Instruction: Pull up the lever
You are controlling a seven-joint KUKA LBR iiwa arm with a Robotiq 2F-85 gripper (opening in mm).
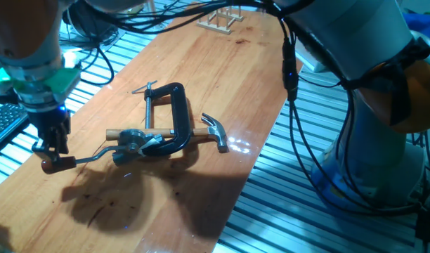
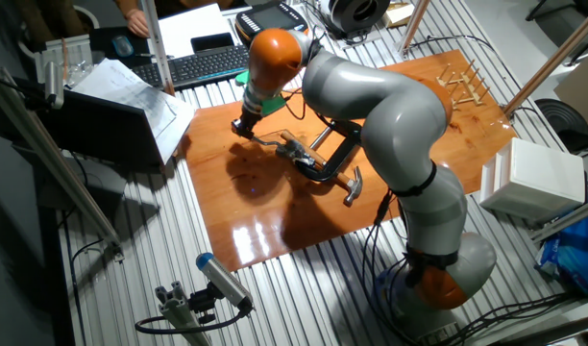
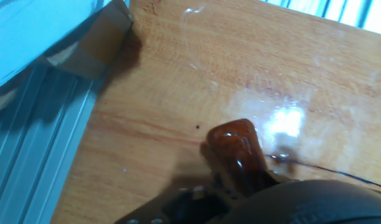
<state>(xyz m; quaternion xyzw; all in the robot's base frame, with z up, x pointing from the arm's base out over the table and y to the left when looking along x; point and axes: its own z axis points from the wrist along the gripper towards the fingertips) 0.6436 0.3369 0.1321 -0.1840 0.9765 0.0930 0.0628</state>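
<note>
The lever is a thin bent silver arm [image 1: 95, 156] that runs from a small silver hub [image 1: 134, 143] to a dark red-brown knob [image 1: 55, 164] near the board's left edge. My gripper [image 1: 52, 153] stands over the knob with its black fingers partly open. The hand view has the glossy knob [image 3: 235, 152] close up, its lower end hidden by the dark gripper body. From the other fixed view, the gripper [image 2: 244, 128] is at the board's far-left part, with the lever arm [image 2: 267, 140] leading off to the right.
A black C-clamp [image 1: 174, 112] and a wooden-handled hammer [image 1: 215, 130] lie against the hub. A wooden rack [image 1: 218, 17] stands at the far end of the wooden board [image 1: 222, 77]. A keyboard [image 1: 4, 123] and cables sit left of the board. A cardboard box [image 3: 84, 43] lies beyond its edge.
</note>
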